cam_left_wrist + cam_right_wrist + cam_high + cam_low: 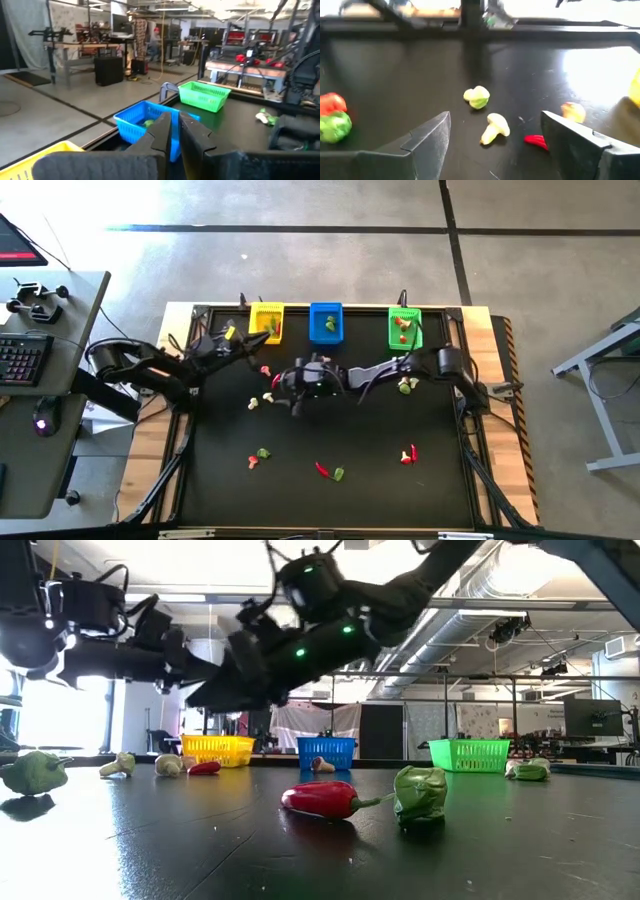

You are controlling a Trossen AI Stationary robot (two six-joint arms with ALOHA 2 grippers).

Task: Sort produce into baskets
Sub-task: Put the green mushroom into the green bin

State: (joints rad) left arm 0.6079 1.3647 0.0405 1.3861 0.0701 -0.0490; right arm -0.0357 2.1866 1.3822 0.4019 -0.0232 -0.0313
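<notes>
Overhead, right gripper (492, 137) jaws spread above a mushroom (493, 128)

Along the black table's (420, 470) far edge we saw a yellow basket (266, 321), a blue basket (326, 321) and a bright green basket (404, 327); a red chilli (320, 799) lay beside a green piece (420, 794).

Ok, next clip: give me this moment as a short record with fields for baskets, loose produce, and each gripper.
baskets: yellow basket, blue basket, green basket in a row at the table's far edge, each with produce inside
loose produce: scattered on the black table, including a red chilli beside a green piece
left gripper: shut, nothing seen held, near the yellow basket
right gripper: open above a mushroom piece
</notes>
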